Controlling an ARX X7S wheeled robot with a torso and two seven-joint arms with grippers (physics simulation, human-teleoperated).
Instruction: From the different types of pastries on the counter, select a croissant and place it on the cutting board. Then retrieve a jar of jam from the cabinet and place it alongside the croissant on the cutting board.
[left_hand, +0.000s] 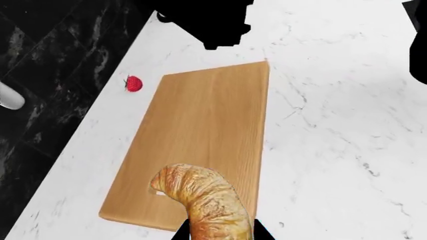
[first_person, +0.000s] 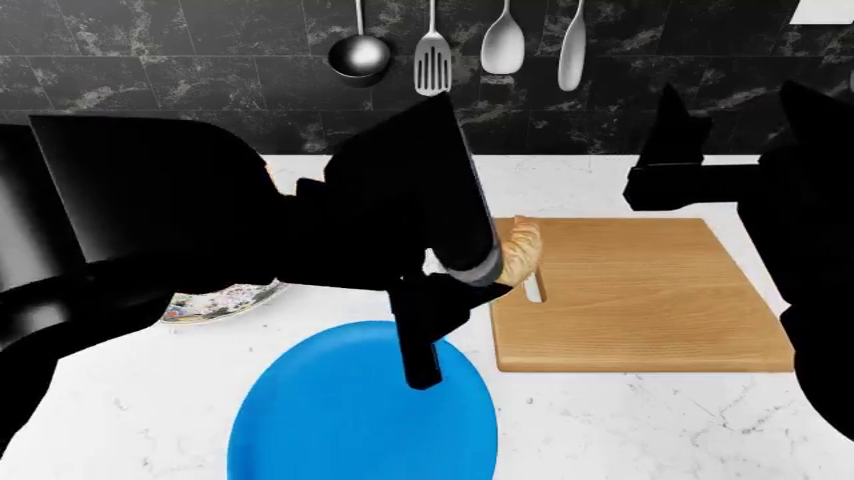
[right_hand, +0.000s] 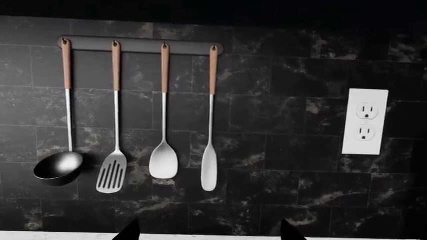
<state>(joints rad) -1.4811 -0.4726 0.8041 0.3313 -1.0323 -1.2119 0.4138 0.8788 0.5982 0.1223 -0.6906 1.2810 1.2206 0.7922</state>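
Observation:
My left gripper (left_hand: 220, 234) is shut on the golden-brown croissant (left_hand: 200, 200), a dark finger on each side of it. The croissant (first_person: 521, 250) is over the slot-handle end of the light-brown cutting board (first_person: 641, 300); I cannot tell whether it touches the wood. The board (left_hand: 207, 125) lies on the white marble counter (left_hand: 347, 140). My right gripper (right_hand: 208, 234) is open with nothing between its fingers. It is held high at the right and faces the black tiled wall. The jar of jam and the cabinet are out of view.
A round blue plate (first_person: 360, 410) lies at the counter's front, and a patterned plate (first_person: 220, 300) shows under my left arm. A small red strawberry (left_hand: 134, 83) sits beside the board. A ladle, slotted turner and spoons (right_hand: 163, 160) hang on the wall next to an outlet (right_hand: 365, 121).

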